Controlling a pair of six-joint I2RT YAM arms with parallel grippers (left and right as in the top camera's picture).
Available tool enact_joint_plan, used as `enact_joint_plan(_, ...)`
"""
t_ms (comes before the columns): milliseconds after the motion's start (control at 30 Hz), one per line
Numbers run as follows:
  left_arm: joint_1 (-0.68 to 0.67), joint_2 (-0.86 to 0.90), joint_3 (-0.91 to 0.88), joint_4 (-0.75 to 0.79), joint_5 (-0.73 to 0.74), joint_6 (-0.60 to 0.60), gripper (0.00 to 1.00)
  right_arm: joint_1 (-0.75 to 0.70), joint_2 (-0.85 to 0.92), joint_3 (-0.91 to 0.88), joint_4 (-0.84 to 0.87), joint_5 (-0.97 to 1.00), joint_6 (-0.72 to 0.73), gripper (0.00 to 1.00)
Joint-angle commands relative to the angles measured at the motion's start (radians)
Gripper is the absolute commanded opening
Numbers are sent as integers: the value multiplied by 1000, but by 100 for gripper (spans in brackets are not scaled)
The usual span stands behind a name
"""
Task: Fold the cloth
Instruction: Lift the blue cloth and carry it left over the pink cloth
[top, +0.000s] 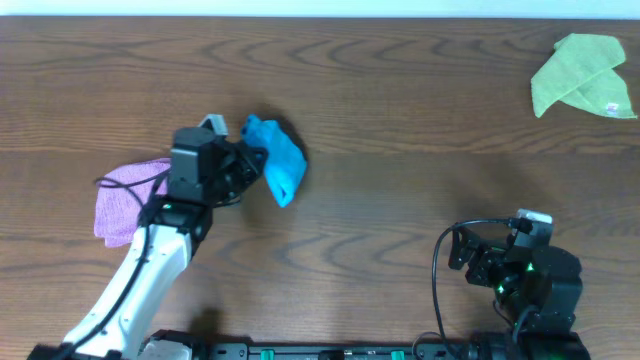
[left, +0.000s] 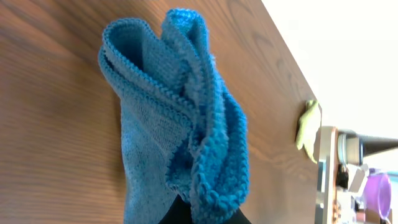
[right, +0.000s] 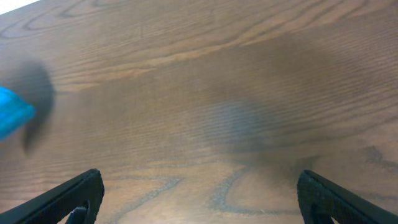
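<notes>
The left gripper (top: 252, 160) is clamped on the cloth (top: 278, 160), which bunches in loose folds straight out ahead of its fingertips. It is lifted off the wood. Just behind this gripper's wrist lies a pink-purple cloth (top: 122, 198). The right gripper (right: 199, 199) hovers with jaws spread wide over the dark, wood-grained table (top: 400, 100). A lime-green cloth (top: 583, 75) sits at the far corner, well apart from both grippers. Past the table edge is a plain white backdrop (left: 354, 56).
</notes>
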Motion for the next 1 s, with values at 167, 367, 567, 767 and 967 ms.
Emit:
enact_joint_plan(167,149,-84,6,-59,117,62,6,-9,-5,1,-1,7,13,99)
enact_joint_plan(367,243,-116,18,-123,169,101,6,-9,-5,1,-1,7,13,99)
enact_joint_plan(567,335,-164,63,-276,177,201,6,-9,-5,1,-1,7,13,99)
enact_joint_plan(767,441,-188,68,-355,191,243,6,-9,-5,1,-1,7,13,99)
enact_joint_plan(967,533,-188,70,-355,233,255,6,-9,-5,1,-1,7,13,99)
